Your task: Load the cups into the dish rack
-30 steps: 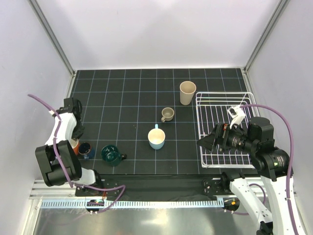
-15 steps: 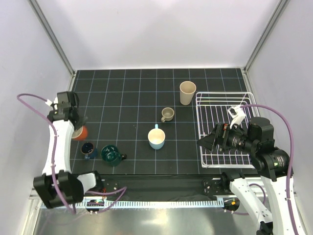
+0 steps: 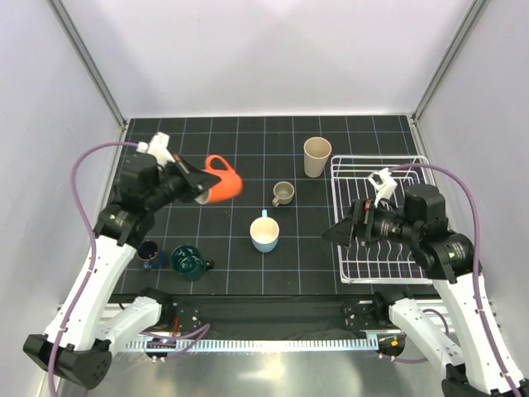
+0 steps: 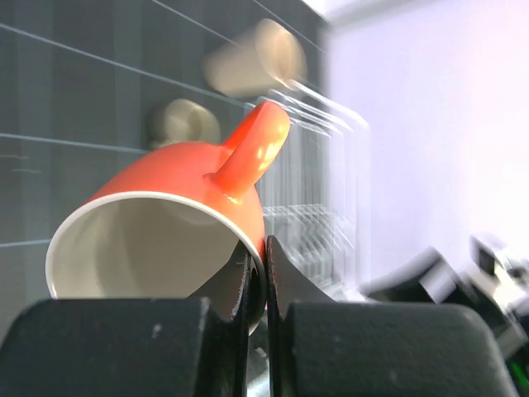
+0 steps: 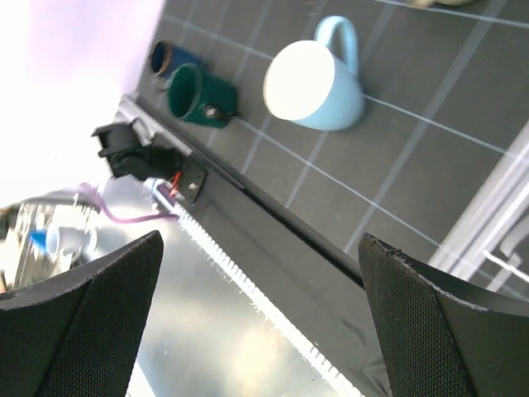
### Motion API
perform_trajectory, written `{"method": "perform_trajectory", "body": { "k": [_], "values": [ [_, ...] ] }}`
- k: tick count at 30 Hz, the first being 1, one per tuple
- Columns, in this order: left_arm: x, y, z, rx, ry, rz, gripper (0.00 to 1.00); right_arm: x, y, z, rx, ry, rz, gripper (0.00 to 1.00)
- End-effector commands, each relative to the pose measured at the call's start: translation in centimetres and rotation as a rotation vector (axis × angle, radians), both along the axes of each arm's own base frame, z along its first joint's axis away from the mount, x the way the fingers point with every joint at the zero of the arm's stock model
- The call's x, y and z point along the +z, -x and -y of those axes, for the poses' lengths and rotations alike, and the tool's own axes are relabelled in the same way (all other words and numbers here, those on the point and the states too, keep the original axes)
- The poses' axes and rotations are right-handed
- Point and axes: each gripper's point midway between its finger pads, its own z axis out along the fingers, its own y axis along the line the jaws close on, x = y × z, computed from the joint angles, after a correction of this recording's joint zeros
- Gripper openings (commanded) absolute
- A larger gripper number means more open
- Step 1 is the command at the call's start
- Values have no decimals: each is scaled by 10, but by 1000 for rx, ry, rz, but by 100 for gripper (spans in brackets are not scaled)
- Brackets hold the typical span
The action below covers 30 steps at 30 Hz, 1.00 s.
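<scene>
Left-arm end effector (image 4: 266, 248) is pinched shut on the rim wall of the orange cup (image 4: 182, 186), one finger inside the mouth and one outside. The cup is held off the surface (image 3: 215, 149) and tipped on its side, with the handle uppermost and the base turned toward the dish rack (image 3: 350, 184). It is carried well to the left of the rack, and no cup is seen in the rack yet.

A slip is judged the main risk. Only a thin strip of rim is gripped, so the cup could be swung or twisted loose by a quick move or by a knock against a prong. A cup set down on its side could also be left rolling between the wires instead of seated.

The right end effector (image 3: 337, 235) is held spread wide and empty over the near left part of the rack, squarely where the cup may be brought in, so a collision between the arms is possible unless room is made.

Just off the rack's far left corner the tall beige tumbler (image 3: 316, 156) is stood upright. Near the rack's left side the small taupe mug (image 3: 283, 193) is found, and the light blue mug (image 3: 264, 234) a little further out; both lie under a direct route. Well left of the rack, the dark teal mug (image 3: 187, 260) and navy cup (image 3: 149, 253) are set close together.
</scene>
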Motion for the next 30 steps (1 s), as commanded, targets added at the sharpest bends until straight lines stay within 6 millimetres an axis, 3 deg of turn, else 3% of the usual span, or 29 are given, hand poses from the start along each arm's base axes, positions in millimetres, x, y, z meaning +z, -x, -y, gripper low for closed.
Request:
{"method": "perform_trajectory", "body": {
  "k": [1, 3, 6, 7, 8, 9, 10, 20, 30],
  "values": [
    [75, 26, 48, -208, 238, 265, 0, 24, -4, -23, 96, -73, 89, 100],
    [91, 46, 71, -315, 310, 340, 0, 27, -7, -35, 133, -87, 101, 100],
    [87, 71, 94, -417, 379, 344, 0, 32, -1, -56, 210, -119, 120, 98],
    [102, 79, 95, -438, 435, 397, 0, 35, 3, -62, 237, -133, 133, 98],
    [91, 81, 99, -451, 453, 381, 0, 36, 4, -65, 242, -151, 134, 98],
    [95, 88, 102, -468, 489, 396, 1, 43, 3, -69, 250, -174, 174, 98],
    [105, 97, 104, -493, 537, 438, 0, 47, 5, -69, 257, -191, 195, 98],
    [114, 146, 106, -598, 726, 495, 1, 65, 20, -76, 382, -255, 342, 100],
    [100, 169, 111, -659, 805, 460, 0, 102, 18, -72, 345, -299, 483, 100]
  ]
}}
